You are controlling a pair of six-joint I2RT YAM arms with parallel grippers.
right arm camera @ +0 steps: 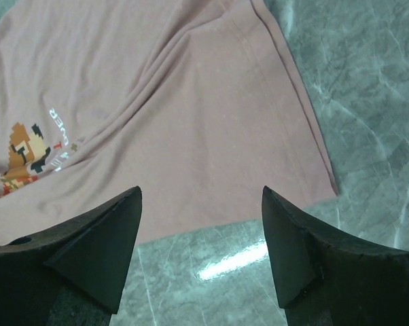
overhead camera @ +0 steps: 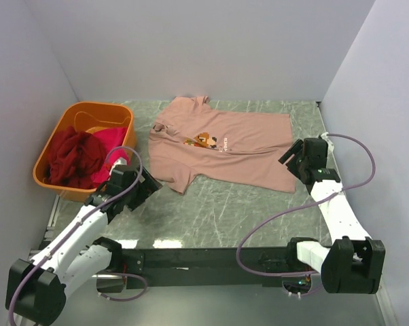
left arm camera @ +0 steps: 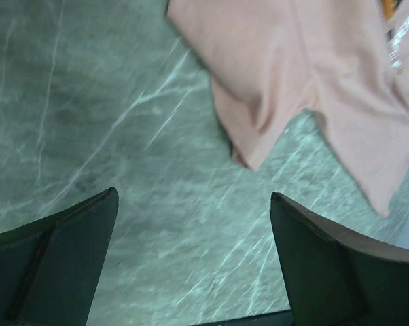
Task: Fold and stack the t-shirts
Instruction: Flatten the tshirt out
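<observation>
The green marble table (overhead camera: 218,217) carries one dusty pink t-shirt (overhead camera: 225,146), spread flat and print-up. Its long axis runs across the two arms: the collar is toward the left arm's side and the hem toward the right arm's. The orange tub (overhead camera: 68,115) sits outboard of the left arm and holds a dark red tee (overhead camera: 72,159) and a magenta tee (overhead camera: 113,139), both bunched and unfolded.

The right gripper (overhead camera: 293,157) hangs at the hem end with its fingers spread and empty. In its wrist view the shirt's near edge lies just ahead of the fingertips, and the hem corner (right arm camera: 330,190) is slightly outboard of the right finger. The left gripper (overhead camera: 147,182) is also parted and holds nothing. The near sleeve (left arm camera: 259,136) lies just ahead of it and a little to its right, with bare table under the fingers.

Each arm is close to its own end, so I judge a two-handed pinch along the near edge to be the likely next move, folding across the long axis.
</observation>
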